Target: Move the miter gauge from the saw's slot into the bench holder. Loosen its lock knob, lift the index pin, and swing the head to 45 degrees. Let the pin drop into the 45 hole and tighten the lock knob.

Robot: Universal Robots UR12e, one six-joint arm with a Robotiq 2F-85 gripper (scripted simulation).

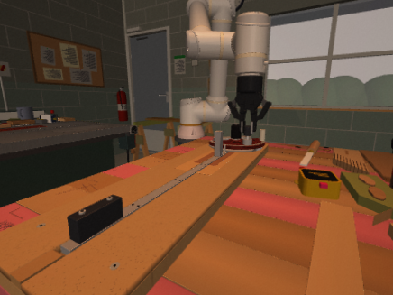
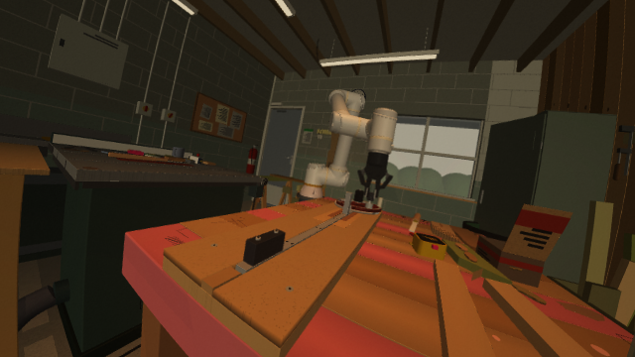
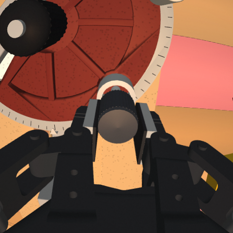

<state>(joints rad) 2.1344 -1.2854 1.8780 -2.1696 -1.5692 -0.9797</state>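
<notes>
The index pin (image 3: 117,119) (image 1: 247,136), a small ribbed dark knob on a grey collar, stands at the rim of the red miter gauge head (image 3: 80,58) (image 1: 237,144) (image 2: 358,204). The pin is between the fingers of my gripper (image 3: 117,126) (image 1: 248,130) (image 2: 371,194), which comes down on it from above and is open. The large black lock knob (image 3: 26,26) (image 1: 235,131) stands on the head beside it. The gauge's bar (image 1: 166,184) runs along the bench holder's slot toward the near end. A white degree scale rims the head.
The long wooden bench holder (image 1: 135,206) (image 2: 278,258) carries a black block (image 1: 95,217) (image 2: 263,245) at its near end. A yellow tape measure (image 1: 318,182), a chisel and wood pieces lie to the right. A dark saw table (image 2: 149,173) stands at the left.
</notes>
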